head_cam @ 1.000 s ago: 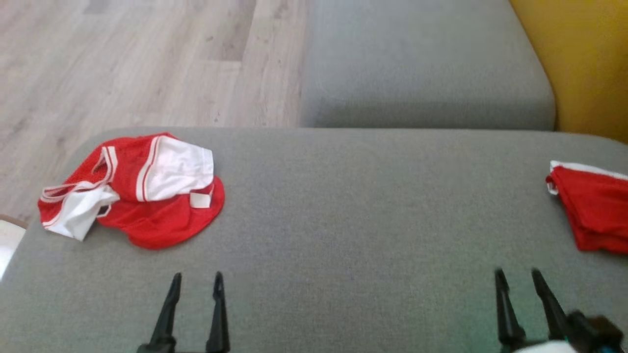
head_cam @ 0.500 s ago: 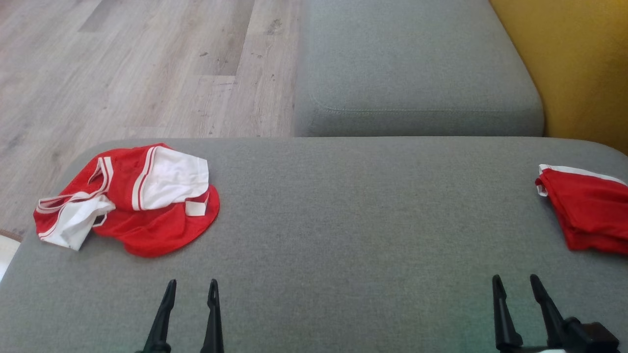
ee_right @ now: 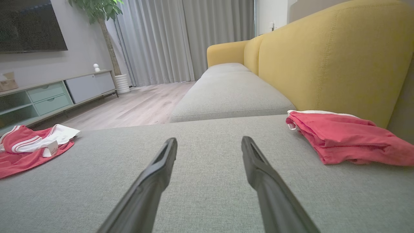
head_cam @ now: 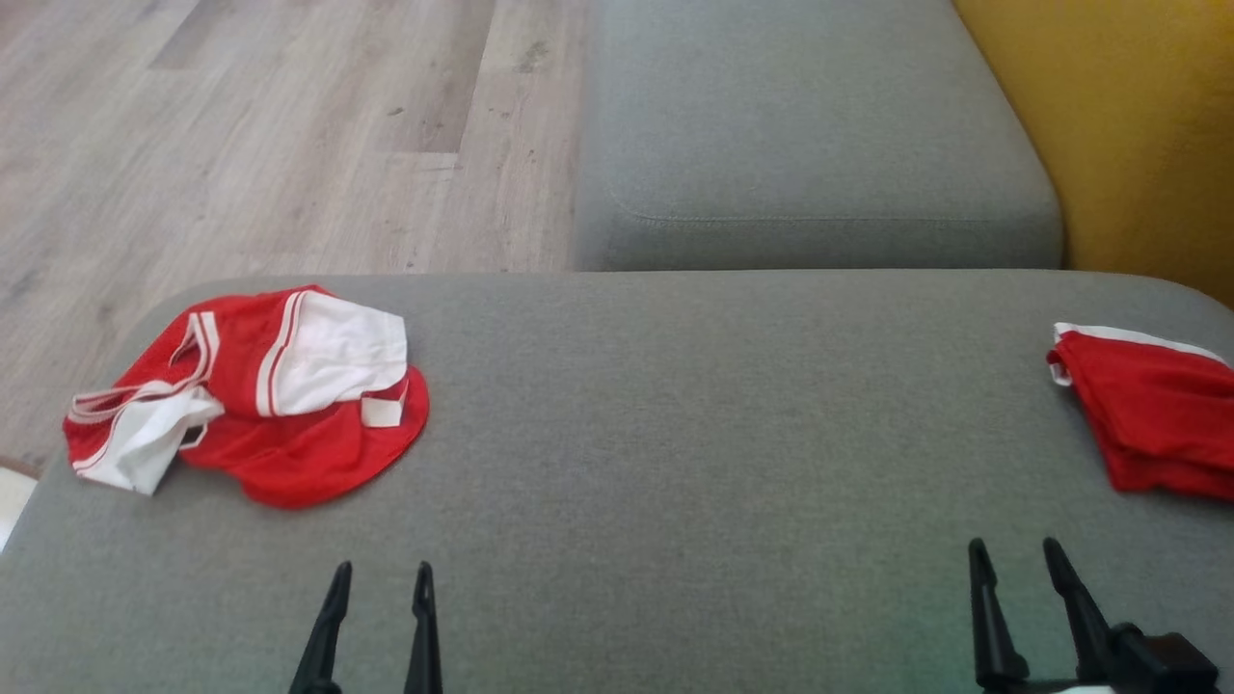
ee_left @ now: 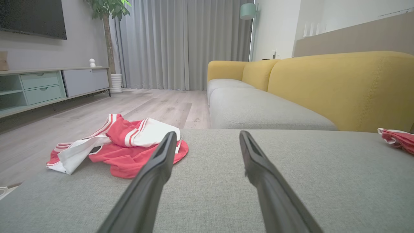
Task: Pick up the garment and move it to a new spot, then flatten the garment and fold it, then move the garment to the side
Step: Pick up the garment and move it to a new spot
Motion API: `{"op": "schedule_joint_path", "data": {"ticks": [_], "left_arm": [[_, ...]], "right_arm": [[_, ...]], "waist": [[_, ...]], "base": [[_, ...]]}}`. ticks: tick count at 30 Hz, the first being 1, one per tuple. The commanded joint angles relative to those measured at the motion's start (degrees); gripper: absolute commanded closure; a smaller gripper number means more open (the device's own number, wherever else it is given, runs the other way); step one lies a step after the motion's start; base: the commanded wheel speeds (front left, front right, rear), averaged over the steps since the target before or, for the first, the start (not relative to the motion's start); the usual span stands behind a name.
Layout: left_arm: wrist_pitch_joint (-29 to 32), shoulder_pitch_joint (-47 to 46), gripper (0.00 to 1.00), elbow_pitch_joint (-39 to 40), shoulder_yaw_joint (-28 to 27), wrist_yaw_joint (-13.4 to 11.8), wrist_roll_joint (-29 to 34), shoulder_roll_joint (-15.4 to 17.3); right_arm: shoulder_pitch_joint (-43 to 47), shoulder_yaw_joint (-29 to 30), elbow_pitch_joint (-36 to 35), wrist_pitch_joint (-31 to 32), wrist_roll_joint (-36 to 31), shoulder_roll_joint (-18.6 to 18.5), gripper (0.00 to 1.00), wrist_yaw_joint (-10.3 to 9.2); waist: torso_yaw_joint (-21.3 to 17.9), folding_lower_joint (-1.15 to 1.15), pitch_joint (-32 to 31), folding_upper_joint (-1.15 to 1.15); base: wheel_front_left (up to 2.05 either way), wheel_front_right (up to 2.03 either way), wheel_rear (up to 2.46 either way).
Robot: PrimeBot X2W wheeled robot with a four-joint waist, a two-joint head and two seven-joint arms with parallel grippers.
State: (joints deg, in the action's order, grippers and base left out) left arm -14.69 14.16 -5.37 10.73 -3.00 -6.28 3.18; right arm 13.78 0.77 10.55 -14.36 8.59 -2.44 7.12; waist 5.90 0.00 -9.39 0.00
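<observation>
Wide grey fabric sofa seat [head_cam: 675, 434] with cloth at both ends and two empty pincers low in the frame.
Pale wood-plank floor [head_cam: 241, 125] lies upper left, a mustard-yellow sofa back [head_cam: 1118, 116] upper right. The crumpled red-and-white mesh garment [head_cam: 289, 424] sits at centre left, a folded red garment [head_cam: 1157, 414] at the right edge. The left gripper [head_cam: 382, 571] and right gripper [head_cam: 1014, 547] have fingers spread, holding nothing, well apart from either cloth.

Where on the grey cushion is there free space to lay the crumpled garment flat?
The wide middle of the cushion is bare, between the crumpled garment at its left end and the folded garment at its right end. Both ends are crowded.
</observation>
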Motion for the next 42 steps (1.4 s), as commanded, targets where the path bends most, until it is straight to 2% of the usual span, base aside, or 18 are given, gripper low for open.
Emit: {"op": "schedule_joint_path", "data": {"ticks": [1,7,11,15,23,26,31,35,39,42], "left_arm": [[-0.3,-2.9,0.00,1.6,-1.7,-0.1,0.7,-0.3],[-0.3,-4.2,0.00,1.7,-1.7,-0.5,1.1,-0.3],[-0.3,-4.6,0.00,2.0,-2.5,-0.8,1.6,-0.3],[-0.3,-4.0,0.00,2.9,-4.2,-1.1,1.9,-0.3],[-0.3,-4.0,0.00,6.8,-7.5,-4.0,0.9,-0.3],[-0.3,-5.1,0.00,8.0,-8.8,-4.2,1.7,-0.3],[-0.3,-10.2,0.00,9.1,-10.8,-2.9,3.2,1.3],[-0.3,-20.1,0.00,7.8,-10.9,0.3,3.1,3.4],[-0.3,-33.1,0.00,-1.1,-9.7,3.5,2.4,4.3],[0.3,-43.9,0.00,-10.4,-8.8,4.5,2.3,4.4]], "right_arm": [[-1.6,-1.1,-2.2,-0.6,0.4,-0.4,0.00,0.36],[-1.1,-1.2,-2.7,-0.6,0.6,-0.4,0.00,0.36],[-1.9,-2.1,-3.0,-0.6,0.6,-0.4,0.00,0.36],[-3.2,-2.9,-3.0,-0.6,-0.1,-0.4,0.00,0.36],[-7.1,-5.3,-1.4,-0.6,-1.2,-2.0,0.00,0.36],[-7.2,-5.6,-1.2,-0.6,-1.0,-2.9,0.00,0.36],[-6.3,-4.8,-1.9,-0.6,-1.1,-4.5,0.00,0.36],[-5.6,-3.2,-4.0,-0.6,-1.9,-7.6,0.00,0.36],[-6.8,-3.1,-6.2,-0.6,-2.3,-12.8,0.00,0.36],[-8.0,-3.1,-7.4,-0.6,-2.0,-16.6,0.00,0.36]], "waist": [[0.6,0.00,0.2,0.00],[6.0,0.00,1.1,0.00],[13.3,0.00,2.0,0.00],[18.1,0.00,3.5,0.00],[21.7,0.00,7.6,0.00],[22.5,0.00,8.6,0.00],[23.9,0.00,10.5,0.00],[24.9,0.00,15.6,0.00],[23.7,0.00,22.1,0.00],[22.5,0.00,26.2,0.00]], "base": [[0.00,0.00,0.00],[0.00,0.00,0.00],[0.00,0.00,0.00],[0.00,0.00,0.00],[0.00,0.00,0.00],[0.00,0.00,0.00],[0.00,0.00,0.00],[0.00,0.00,0.00],[0.00,0.00,0.00],[0.00,0.00,0.00]]}}
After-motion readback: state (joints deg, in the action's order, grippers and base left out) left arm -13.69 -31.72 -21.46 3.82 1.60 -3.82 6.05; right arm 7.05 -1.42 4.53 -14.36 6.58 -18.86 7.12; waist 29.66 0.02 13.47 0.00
